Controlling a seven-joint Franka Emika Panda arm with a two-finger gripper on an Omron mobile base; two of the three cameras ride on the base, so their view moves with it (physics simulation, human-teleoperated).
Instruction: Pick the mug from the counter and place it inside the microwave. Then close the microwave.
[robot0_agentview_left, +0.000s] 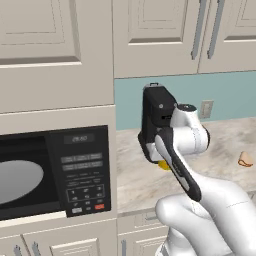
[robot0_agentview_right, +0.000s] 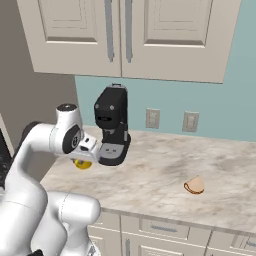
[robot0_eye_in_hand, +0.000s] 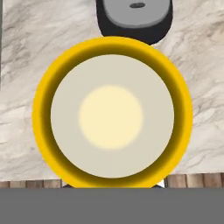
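1. Upper cabinets (robot0_agentview_left: 55, 45): cream panelled doors above the work area; their tops run out of frame in both base views.
2. Microwave (robot0_agentview_left: 50, 172): black, built into the cabinet wall left of the surface. Its left part is cut off by the frame edge. A pale round plate (robot0_agentview_left: 17, 181) shows in its dark front, and a black button panel (robot0_agentview_left: 84, 182) sits at its right. Whether the door stands open or shut is hard to make out.
3. Surface (robot0_agentview_right: 165, 175): beige marbled stone over cream drawers, running along a teal wall with two outlets (robot0_agentview_right: 152, 118).
4. Coffee machine (robot0_agentview_right: 112, 127): tall and black, standing at the back of the surface; the arm hides its lower part in the left base view.
5. Mug (robot0_eye_in_hand: 112, 113): bright yellow, seen from straight above in the hand view, its rim a full ring around a pale interior. In the base views only a yellow sliver shows beneath the wrist, close before the coffee machine's base. Whether it rests on the surface or is lifted clear cannot be told.
6. Pincer (robot0_agentview_right: 81, 159): pointed down over the mug, its tips hidden behind the mug and wrist. The jaws are wide apart, one at each side of the mug.
7. Tan wedge of food (robot0_agentview_right: 194, 185): lying on the surface, well apart to the right.
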